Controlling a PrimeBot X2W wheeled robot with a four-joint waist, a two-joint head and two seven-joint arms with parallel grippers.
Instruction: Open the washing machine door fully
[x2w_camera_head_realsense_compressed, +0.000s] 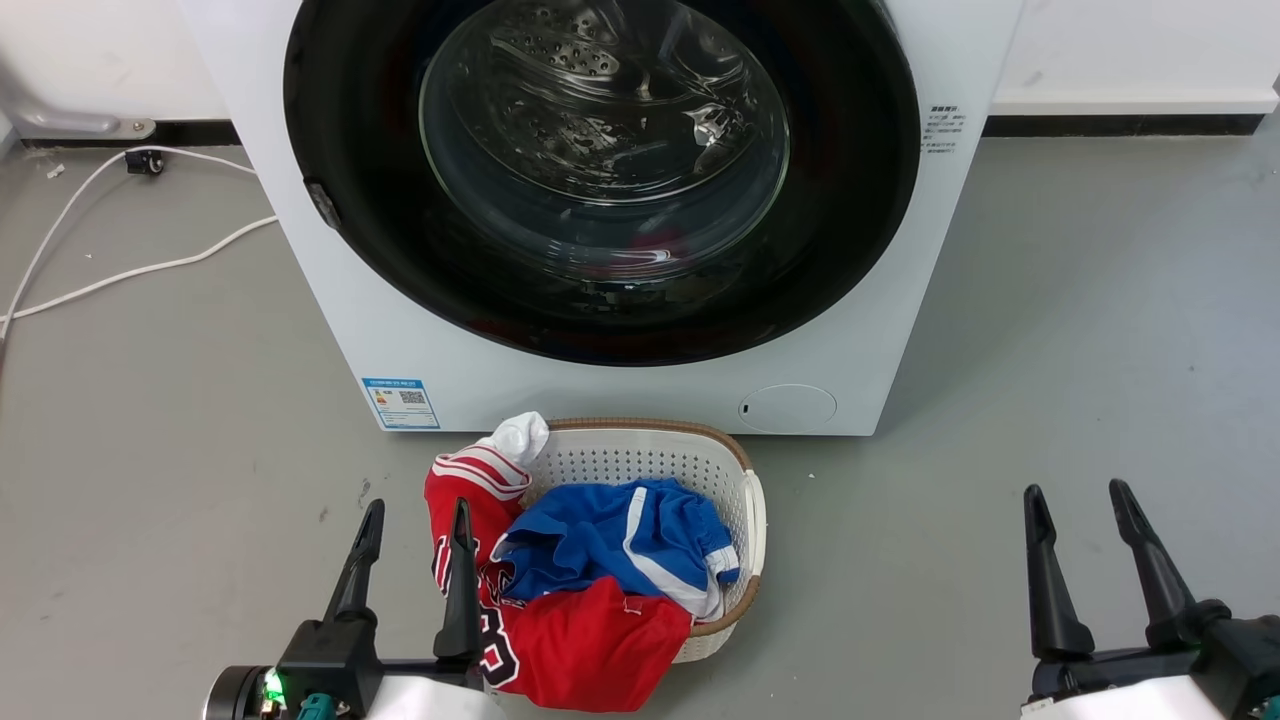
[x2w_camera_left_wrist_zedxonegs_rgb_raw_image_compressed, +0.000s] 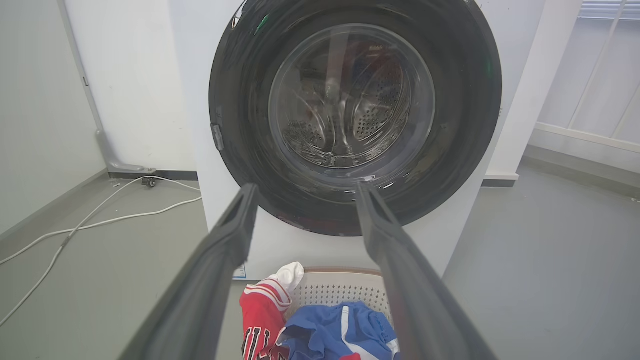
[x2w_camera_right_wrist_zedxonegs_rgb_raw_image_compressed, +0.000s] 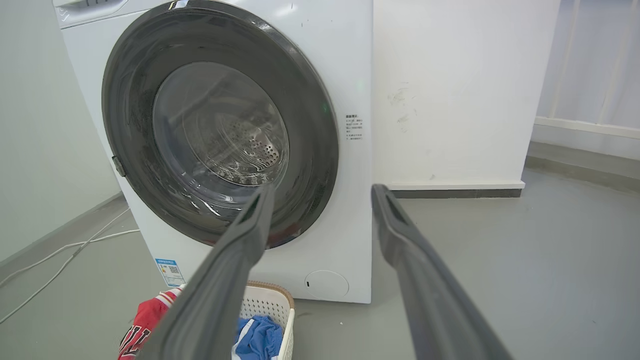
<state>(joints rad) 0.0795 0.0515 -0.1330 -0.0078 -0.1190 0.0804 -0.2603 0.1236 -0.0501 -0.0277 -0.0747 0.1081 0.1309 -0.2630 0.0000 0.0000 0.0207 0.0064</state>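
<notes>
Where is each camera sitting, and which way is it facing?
Head view: high on the robot, looking down at the shut door and the basket; left gripper and right gripper at the bottom.
Left wrist view: low, facing the door head-on, between its own fingers.
Right wrist view: low, facing the door from the right, between its own fingers.
All three share the door and basket.

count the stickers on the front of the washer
2: a blue label low at the washing machine's left corner; a small text sticker by its right edge, beside the door. Others could be hidden above the view.
</notes>
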